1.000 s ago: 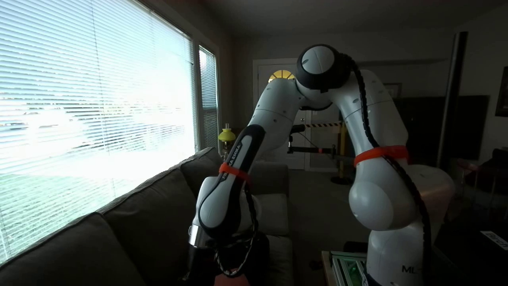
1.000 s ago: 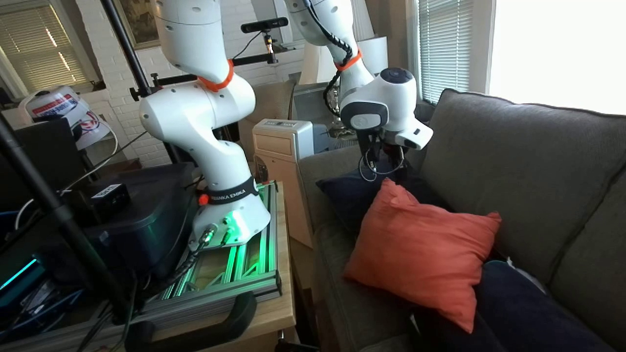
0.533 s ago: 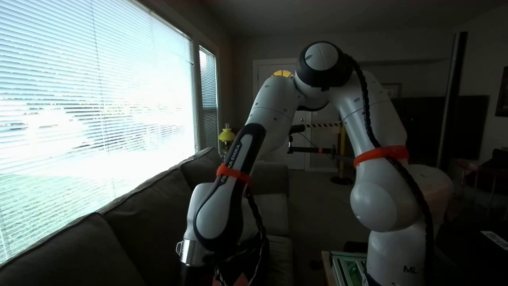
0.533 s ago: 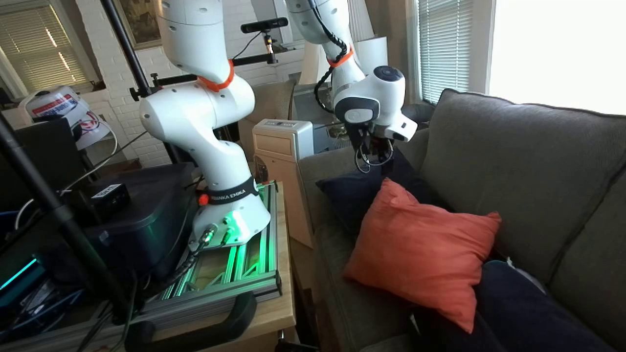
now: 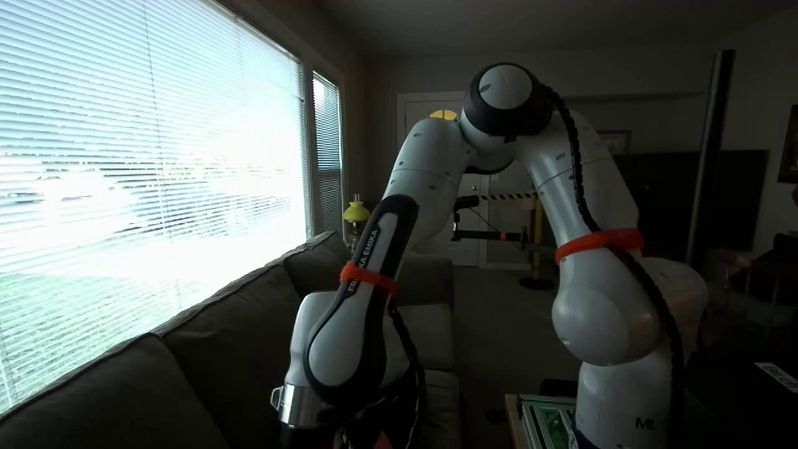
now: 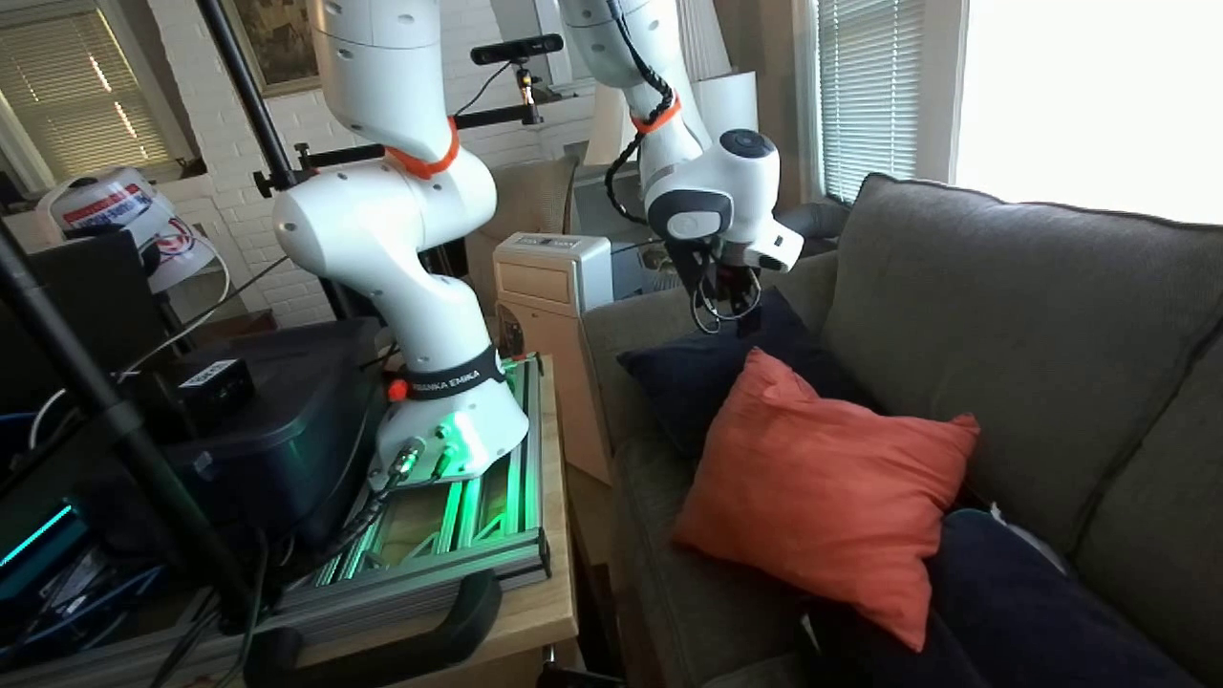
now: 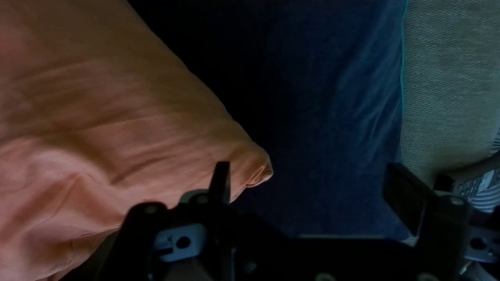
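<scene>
Black, angular gripper [image 7: 308,175], jaws wide apart, above navy cushion [image 7: 332,117] (soft, velvety cloth w/ thin teal piping [image 7: 402,74]). Plump, squarish orange cushion [image 6: 822,497], matte creased fabric, lies on gray coarse-woven sofa [image 6: 1013,315], overlapping the navy one in wrist view; its pinched corner [image 7: 258,168] is nr gripper. 2nd dark-blue cushion [image 6: 1032,602] adj.

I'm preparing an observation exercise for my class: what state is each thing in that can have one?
Black two-finger gripper: open, gripping nothing
Orange fabric cushion: creased, ungripped
Navy fabric cushion with teal piping: partly hidden by the orange cushion
White slatted window blind: lowered, letting light through
White rounded robot base: partly lit green
Yellow-shaded lamp: upright; unclear whether lit
Grey fabric sofa: bearing cushions
</scene>
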Robot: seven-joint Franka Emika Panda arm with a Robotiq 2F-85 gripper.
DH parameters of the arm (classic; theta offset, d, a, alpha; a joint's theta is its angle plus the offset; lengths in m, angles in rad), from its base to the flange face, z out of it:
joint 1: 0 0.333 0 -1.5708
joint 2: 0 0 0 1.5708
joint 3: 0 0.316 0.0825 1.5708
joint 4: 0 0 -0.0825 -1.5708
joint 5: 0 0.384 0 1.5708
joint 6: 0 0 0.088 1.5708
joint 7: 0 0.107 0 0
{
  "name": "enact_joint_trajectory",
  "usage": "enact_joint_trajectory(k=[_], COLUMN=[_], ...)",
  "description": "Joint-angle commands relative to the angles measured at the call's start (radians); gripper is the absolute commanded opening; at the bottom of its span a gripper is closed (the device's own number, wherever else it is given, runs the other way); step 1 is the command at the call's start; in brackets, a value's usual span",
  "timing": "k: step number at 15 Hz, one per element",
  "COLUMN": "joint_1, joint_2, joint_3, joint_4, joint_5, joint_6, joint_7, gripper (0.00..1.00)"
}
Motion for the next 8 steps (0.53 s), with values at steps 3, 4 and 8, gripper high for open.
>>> enact_joint_trajectory(k=[3,4,8], joint_1=[0.040,0.069,0.147], joint_2=[-0.019,-0.020,0.037], joint_3=[-0.035,-0.061,-0.135], joint_4=[0.011,0.026,0.099], joint_5=[0.016,0.008,-0.020], joint_6=[-0.001,0.002,-0.003], joint_7=[0.003,0.007,-0.060], gripper=[1.00,1.00,1.00])
